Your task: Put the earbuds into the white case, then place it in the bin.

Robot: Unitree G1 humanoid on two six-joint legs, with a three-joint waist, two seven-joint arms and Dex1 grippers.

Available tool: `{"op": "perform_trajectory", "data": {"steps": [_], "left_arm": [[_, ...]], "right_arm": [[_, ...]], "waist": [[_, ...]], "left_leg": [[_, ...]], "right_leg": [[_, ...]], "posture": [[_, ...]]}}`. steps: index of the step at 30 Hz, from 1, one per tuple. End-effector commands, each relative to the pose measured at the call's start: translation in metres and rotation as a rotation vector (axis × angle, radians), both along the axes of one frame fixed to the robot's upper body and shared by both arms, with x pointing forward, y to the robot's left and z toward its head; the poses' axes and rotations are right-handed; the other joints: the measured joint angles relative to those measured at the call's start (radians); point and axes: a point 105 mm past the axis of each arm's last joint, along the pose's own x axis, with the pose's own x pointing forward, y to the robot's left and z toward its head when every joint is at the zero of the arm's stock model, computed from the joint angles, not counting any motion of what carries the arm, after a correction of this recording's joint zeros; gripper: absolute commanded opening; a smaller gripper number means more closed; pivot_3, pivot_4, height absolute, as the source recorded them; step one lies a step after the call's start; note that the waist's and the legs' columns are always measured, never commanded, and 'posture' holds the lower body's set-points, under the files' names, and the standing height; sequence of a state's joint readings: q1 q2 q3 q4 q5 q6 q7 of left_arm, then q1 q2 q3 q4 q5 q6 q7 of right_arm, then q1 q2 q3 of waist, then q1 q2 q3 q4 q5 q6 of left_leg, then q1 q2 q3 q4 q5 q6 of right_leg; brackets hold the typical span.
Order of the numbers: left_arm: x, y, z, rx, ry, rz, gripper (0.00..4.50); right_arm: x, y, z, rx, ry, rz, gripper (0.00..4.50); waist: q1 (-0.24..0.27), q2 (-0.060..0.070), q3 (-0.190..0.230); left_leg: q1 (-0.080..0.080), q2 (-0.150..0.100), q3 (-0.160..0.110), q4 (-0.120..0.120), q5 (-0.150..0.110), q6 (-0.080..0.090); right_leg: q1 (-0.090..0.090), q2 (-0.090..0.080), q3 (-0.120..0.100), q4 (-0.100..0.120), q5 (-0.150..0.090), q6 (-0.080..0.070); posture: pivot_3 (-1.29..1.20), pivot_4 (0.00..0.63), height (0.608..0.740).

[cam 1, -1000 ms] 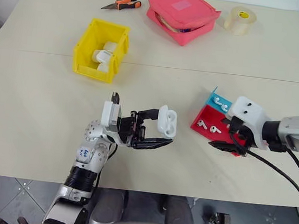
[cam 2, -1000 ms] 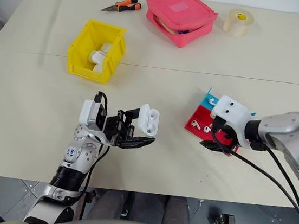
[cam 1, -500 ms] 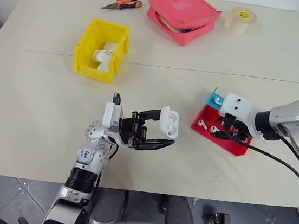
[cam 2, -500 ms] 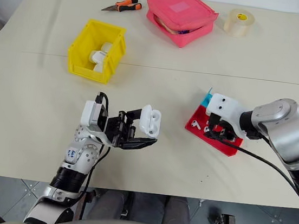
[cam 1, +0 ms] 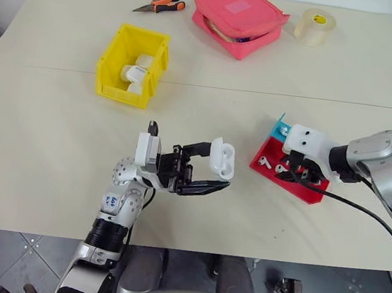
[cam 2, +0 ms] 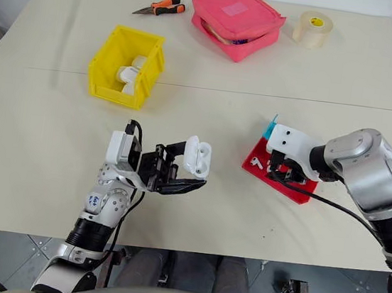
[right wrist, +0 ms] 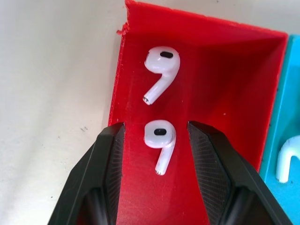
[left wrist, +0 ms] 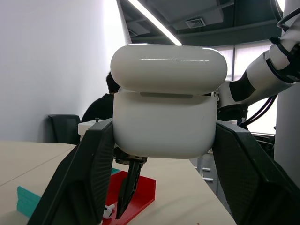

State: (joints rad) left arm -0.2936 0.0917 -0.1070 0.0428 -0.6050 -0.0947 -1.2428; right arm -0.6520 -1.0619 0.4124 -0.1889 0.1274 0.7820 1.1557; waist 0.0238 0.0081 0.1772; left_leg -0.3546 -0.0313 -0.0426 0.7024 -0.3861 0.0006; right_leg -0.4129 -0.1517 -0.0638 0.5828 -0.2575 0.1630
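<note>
My left pincer (cam 1: 210, 173) clamped the white case (cam 1: 221, 158) above the surface (cam 1: 53, 143) — presented for loading. My right pincer (right wrist: 157, 136), part-open, straddled one of two earbuds (right wrist: 160, 137) in the red tray (right wrist: 225, 84); the yellow bin (cam 1: 132, 65) waited beyond.

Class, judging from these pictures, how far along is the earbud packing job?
Done: the left gripper holds the white case. In hand: the right gripper straddles one earbud in the red tray, not yet gripped. Left: loading the earbuds, then the yellow bin.
</note>
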Motion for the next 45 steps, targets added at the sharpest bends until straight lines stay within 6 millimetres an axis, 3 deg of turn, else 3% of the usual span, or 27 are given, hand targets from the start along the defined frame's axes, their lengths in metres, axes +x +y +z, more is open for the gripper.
{"op": "perform_trajectory", "data": {"steps": [1,4,9,20,24,30,37,45], "left_arm": [[-0.007,-0.001,0.007,-0.011,-0.038,-0.008,2.75],[-0.007,-0.001,0.008,-0.011,-0.038,-0.004,2.75],[-0.006,-0.001,0.008,-0.012,-0.039,0.000,2.75],[-0.008,-0.001,0.008,-0.008,-0.034,-0.020,2.75],[-0.008,-0.001,0.007,0.005,-0.032,-0.047,2.75],[-0.004,0.005,0.010,0.017,-0.020,-0.057,2.75],[-0.002,0.008,0.012,0.044,-0.012,-0.071,2.75],[-0.002,0.010,0.015,0.056,0.007,-0.074,2.75]], "right_arm": [[0.001,0.001,0.001,-0.015,-0.014,0.018,2.19],[0.001,-0.001,-0.001,-0.032,-0.007,0.020,1.82],[0.001,-0.005,-0.003,-0.050,-0.006,0.018,0.44],[-0.001,-0.005,0.007,0.003,-0.043,-0.009,0.44],[-0.017,-0.002,0.034,0.217,-0.105,0.023,0.44],[-0.047,0.004,0.054,0.568,-0.244,0.017,0.44],[-0.077,0.034,0.095,1.135,-0.391,0.063,0.44],[-0.090,0.073,0.113,1.483,-0.320,0.096,0.44]], "waist": [[-0.001,0.000,0.000],[0.000,0.000,0.000],[0.000,0.000,0.000],[0.001,0.000,0.000],[0.004,0.000,0.000],[0.003,0.000,0.000],[0.000,0.000,0.000],[-0.001,0.000,0.000]], "left_leg": [[0.000,0.000,0.000,0.000,0.000,0.000],[0.000,0.000,0.000,0.000,0.000,0.000],[0.000,0.000,0.000,0.000,0.000,0.000],[0.000,0.000,0.000,0.000,0.000,0.000],[0.000,0.000,-0.001,0.000,0.000,0.000],[0.001,0.000,0.000,0.001,0.000,0.000],[0.002,0.001,0.000,0.001,0.000,-0.001],[0.002,0.000,-0.001,0.001,0.000,-0.001]], "right_leg": [[0.000,0.000,0.000,0.000,0.000,0.000],[0.000,0.000,0.000,0.000,0.000,0.000],[0.000,0.000,0.000,0.000,0.000,0.000],[0.000,0.000,0.000,0.000,0.000,0.000],[0.000,0.000,0.000,0.000,0.000,0.000],[0.001,0.000,-0.001,0.001,0.000,0.000],[0.001,0.001,0.000,0.002,0.000,0.000],[0.001,0.001,0.001,0.003,0.000,0.000]], "posture": [[0.00,0.150,0.740],[0.00,0.150,0.740],[0.00,0.150,0.740],[0.00,0.150,0.740],[0.00,0.150,0.740],[0.00,0.150,0.740],[0.00,0.150,0.740],[0.00,0.150,0.740]]}}
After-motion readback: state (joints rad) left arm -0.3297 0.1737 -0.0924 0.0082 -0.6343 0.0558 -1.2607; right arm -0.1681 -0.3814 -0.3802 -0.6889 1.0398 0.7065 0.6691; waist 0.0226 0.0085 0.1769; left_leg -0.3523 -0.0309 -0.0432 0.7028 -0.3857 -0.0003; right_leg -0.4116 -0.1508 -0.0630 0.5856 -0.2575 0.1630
